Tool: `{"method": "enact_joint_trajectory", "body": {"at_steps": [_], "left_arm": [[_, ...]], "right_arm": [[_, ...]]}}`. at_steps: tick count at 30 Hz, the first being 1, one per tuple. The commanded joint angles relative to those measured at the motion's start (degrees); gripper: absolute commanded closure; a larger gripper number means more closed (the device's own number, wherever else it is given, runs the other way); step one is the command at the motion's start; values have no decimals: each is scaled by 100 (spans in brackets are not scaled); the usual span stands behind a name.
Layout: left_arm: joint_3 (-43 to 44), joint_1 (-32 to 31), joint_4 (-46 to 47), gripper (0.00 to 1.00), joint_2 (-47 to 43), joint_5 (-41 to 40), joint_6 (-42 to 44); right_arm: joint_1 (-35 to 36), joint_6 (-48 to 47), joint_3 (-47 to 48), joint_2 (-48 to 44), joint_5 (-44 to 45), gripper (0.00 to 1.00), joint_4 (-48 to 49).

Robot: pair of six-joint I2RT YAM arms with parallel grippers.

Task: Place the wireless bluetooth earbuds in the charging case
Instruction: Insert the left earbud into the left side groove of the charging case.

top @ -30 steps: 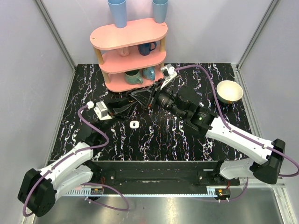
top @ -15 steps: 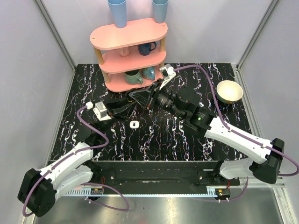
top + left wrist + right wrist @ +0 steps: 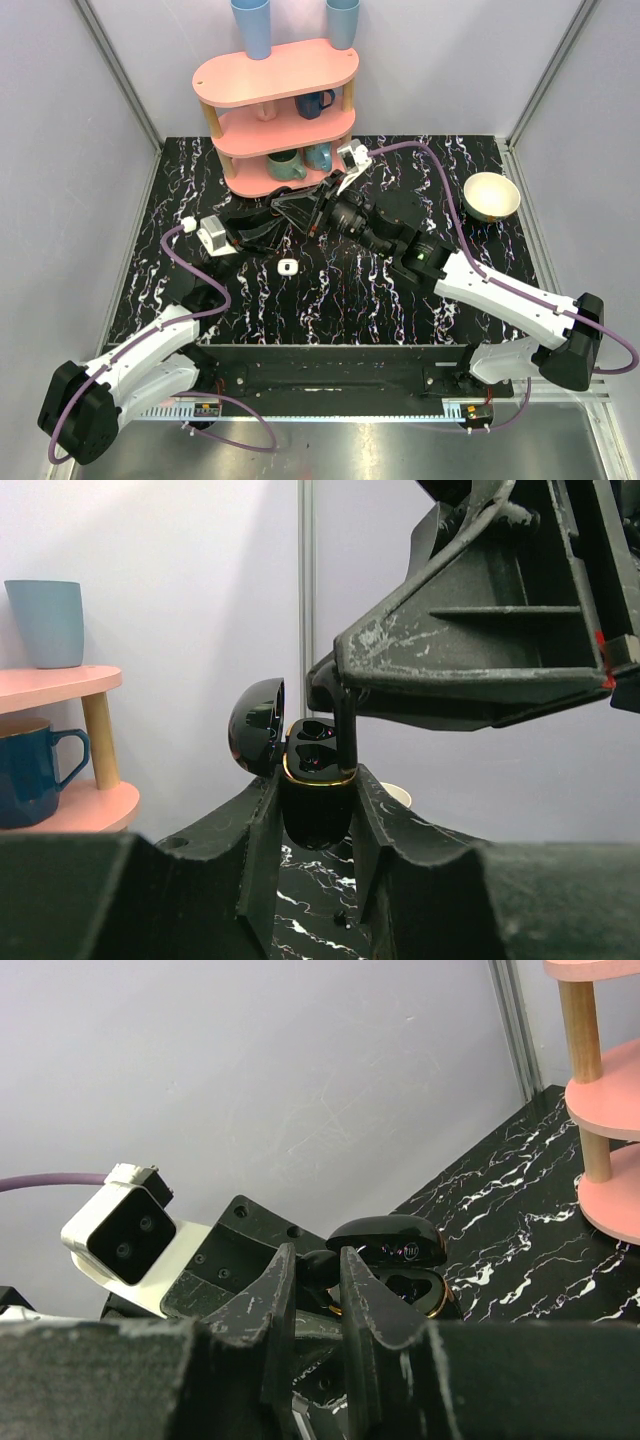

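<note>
In the left wrist view my left gripper (image 3: 315, 792) is shut on the charging case (image 3: 316, 820), a glossy black shell with a gold rim. It is held upright above the table with its lid (image 3: 257, 725) swung open to the left. My right gripper (image 3: 318, 1260) is shut on a small black earbud (image 3: 320, 1268). The earbud's stem (image 3: 346, 735) points down at the case's right edge; the left well looks dark. From above, both grippers (image 3: 290, 212) (image 3: 318, 205) meet in front of the shelf, and the case is hidden between them.
A pink three-tier shelf (image 3: 275, 110) with mugs on it and blue cups on top stands just behind the grippers. A cream bowl (image 3: 491, 195) sits at the back right. A small white piece with a dark centre (image 3: 287, 267) lies on the black marbled table (image 3: 180, 180).
The right arm has edged a little to the left, bringing its gripper closer over the case. The left arm has also edged slightly to the left.
</note>
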Motion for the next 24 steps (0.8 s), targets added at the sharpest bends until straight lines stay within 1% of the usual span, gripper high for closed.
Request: {"method": "enact_joint_trajectory", "body": {"at_steps": [1, 13, 24], "left_arm": [[34, -34, 467, 100, -40, -169, -50], [-19, -86, 300, 100, -163, -336, -24], [16, -139, 283, 100, -102, -415, 38]], "right_arm": [[115, -174, -136, 17, 310, 89, 428], [177, -490, -181, 8, 846, 89, 683], [177, -306, -268, 87, 803, 89, 859]]}}
